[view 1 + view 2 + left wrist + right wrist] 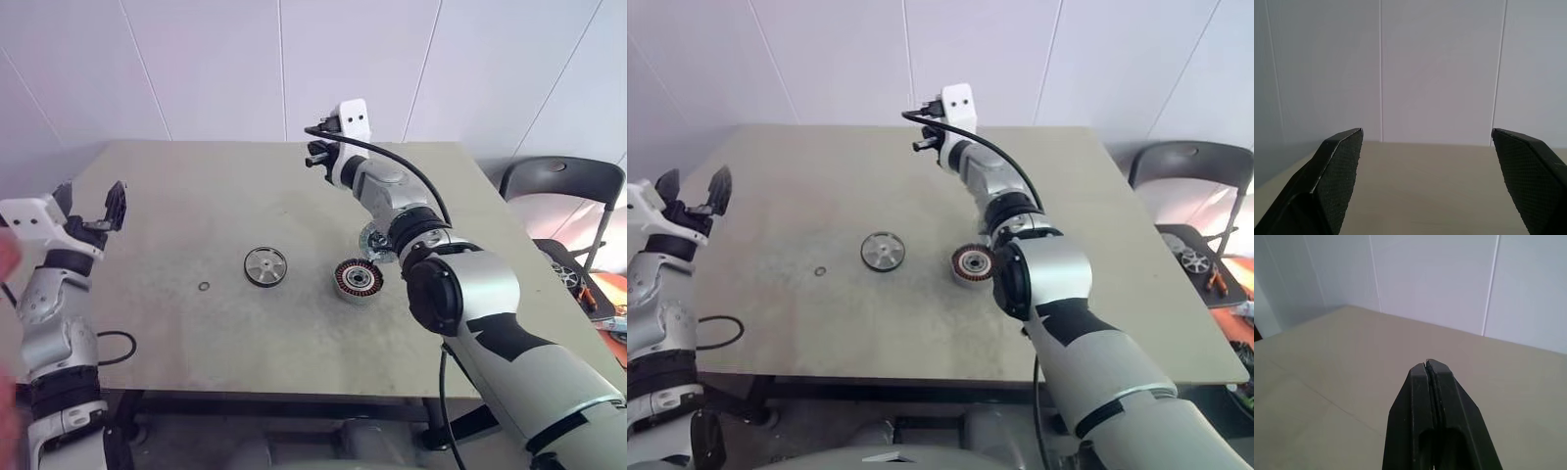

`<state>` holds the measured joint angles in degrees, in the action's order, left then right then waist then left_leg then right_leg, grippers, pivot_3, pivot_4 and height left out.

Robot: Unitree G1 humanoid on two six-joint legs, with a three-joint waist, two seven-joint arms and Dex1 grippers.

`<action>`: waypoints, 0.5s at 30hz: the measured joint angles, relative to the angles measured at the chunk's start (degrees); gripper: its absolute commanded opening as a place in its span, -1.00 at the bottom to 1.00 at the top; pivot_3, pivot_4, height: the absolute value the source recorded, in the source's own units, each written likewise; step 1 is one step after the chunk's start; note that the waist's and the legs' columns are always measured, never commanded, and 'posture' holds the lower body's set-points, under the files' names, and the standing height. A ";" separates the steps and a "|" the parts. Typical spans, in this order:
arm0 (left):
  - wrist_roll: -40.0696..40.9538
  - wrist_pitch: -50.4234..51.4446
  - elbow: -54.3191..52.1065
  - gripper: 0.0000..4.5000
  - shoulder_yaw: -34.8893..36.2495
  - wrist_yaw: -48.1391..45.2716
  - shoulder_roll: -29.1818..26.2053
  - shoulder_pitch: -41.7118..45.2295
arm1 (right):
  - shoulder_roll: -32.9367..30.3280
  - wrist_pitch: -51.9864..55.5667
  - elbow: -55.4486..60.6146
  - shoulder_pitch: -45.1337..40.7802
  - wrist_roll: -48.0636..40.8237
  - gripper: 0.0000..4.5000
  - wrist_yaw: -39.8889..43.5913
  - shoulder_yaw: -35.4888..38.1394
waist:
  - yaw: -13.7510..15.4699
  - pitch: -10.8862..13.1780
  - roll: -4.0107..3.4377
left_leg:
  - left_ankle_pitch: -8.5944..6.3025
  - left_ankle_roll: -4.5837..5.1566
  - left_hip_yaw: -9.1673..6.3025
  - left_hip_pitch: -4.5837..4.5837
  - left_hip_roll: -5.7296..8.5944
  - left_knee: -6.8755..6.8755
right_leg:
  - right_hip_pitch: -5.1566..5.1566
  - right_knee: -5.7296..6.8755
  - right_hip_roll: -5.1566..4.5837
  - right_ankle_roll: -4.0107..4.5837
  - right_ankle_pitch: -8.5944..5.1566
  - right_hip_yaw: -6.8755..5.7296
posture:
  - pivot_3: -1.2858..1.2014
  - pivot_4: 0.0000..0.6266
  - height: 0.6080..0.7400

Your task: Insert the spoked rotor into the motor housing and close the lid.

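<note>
I see a plain lab or workshop: a bare bench (196, 196) against white wall panels (216, 59), motor parts (359, 280) laid out, a folding chair (558, 186) beside it.

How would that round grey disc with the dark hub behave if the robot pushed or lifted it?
The lid looks like solid metal, so probably stiff and fairly heavy for its size. Lying flat on the table, it would likely slide rather than roll. Its low, thin edge may be awkward to pinch.
</note>
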<state>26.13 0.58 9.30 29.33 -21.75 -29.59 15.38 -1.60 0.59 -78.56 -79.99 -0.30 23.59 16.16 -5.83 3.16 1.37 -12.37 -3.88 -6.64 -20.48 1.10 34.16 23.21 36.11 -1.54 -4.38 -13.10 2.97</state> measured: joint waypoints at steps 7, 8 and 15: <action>1.07 5.69 -14.70 0.98 4.43 1.83 -3.23 -9.66 | 4.04 -2.28 -0.32 -2.90 -0.74 -1.00 -1.39 1.77 | 0.08 0.12 -0.19 | -0.01 0.00 0.00 -0.02 0.01 -0.03 | -0.01 -0.10 -0.04 0.03 -0.02 0.00 | 0.03 -1.00 1.00; 1.26 6.85 -16.49 0.98 5.43 2.19 -3.21 -12.08 | 4.51 -2.71 -0.32 -3.42 -1.10 -1.00 -1.67 2.44 | 0.07 0.14 -0.22 | -0.01 0.00 0.00 -0.04 0.01 -0.03 | 0.00 -0.11 -0.04 0.20 -0.12 0.00 | 0.03 -1.00 1.00; 3.42 12.45 -26.36 0.98 8.65 3.69 -2.89 -20.11 | 6.91 -3.97 -0.33 -4.03 -0.93 -1.00 -3.66 3.49 | 0.21 0.25 -0.39 | -0.01 0.00 -0.02 -0.04 0.01 -0.02 | -0.01 -0.10 -0.05 0.45 -0.27 -0.04 | 0.03 -1.00 1.00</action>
<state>29.56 13.04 -17.07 37.98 -18.07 -32.47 -4.72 5.32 -3.39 -78.89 -84.02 -1.23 19.93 19.65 -5.62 3.41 0.98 -12.37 -3.88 -6.66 -20.53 1.10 34.14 23.20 36.01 -1.59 -3.94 -13.38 2.93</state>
